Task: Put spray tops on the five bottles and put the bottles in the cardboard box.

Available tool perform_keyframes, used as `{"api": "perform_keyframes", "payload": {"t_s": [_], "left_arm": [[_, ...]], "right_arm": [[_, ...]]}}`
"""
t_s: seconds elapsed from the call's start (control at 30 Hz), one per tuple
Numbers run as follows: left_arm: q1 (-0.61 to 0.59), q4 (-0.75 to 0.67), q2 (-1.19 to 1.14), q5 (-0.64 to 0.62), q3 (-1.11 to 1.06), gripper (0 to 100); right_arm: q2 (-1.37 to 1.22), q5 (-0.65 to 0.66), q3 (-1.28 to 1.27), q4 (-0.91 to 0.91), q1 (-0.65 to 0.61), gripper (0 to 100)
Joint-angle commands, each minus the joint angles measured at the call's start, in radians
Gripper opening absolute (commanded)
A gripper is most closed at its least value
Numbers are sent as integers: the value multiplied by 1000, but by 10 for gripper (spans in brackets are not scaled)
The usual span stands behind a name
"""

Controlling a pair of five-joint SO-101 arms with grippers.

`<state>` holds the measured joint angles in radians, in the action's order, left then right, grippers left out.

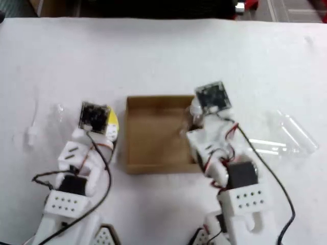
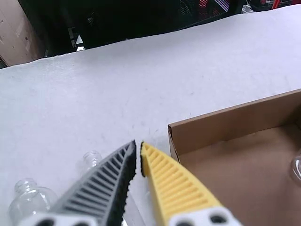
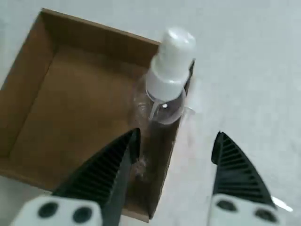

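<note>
High view, box: the cardboard box (image 1: 153,138) sits at frame centre. The capped bottle (image 1: 193,109) stands at its upper right corner, tight to the right wall.
High view, room: the table (image 1: 153,56) is bare across the upper half. Clear items (image 1: 291,133) that I cannot identify lie at right centre, well apart from the box.
Left wrist view, fingers: the left gripper (image 2: 138,147), at lower centre, has its grey and yellow fingers pressed together on nothing.
Left wrist view, next stock: two uncapped bottles (image 2: 28,198) stand at lower left, just beside the fingers. The box corner rises at right centre.
Right wrist view, fingers: the right gripper (image 3: 178,136) is spread wide, one finger over the box floor and the other over the table outside the wall. Neither touches the bottle.
Right wrist view, step: the placing looks finished. The retreat should probably go straight up, since a sideways pull could catch the wall edge or tip the bottle.
Right wrist view, room: the box floor toward the left of the frame is free for four more bottles.
</note>
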<state>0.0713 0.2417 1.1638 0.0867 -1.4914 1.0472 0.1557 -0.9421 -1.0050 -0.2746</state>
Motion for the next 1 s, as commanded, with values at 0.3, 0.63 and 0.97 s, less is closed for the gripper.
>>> {"api": "perform_keyframes", "payload": {"t_s": [0.3,0.63,0.97], "left_arm": [[15,-18,25,3,11,24],[18,-18,25,3,12,24],[47,-17,22,8,11,24]], "right_arm": [[-79,9,-222,415,-51,227],[-160,9,-236,484,1,226],[-271,9,-235,595,-2,223]]}}
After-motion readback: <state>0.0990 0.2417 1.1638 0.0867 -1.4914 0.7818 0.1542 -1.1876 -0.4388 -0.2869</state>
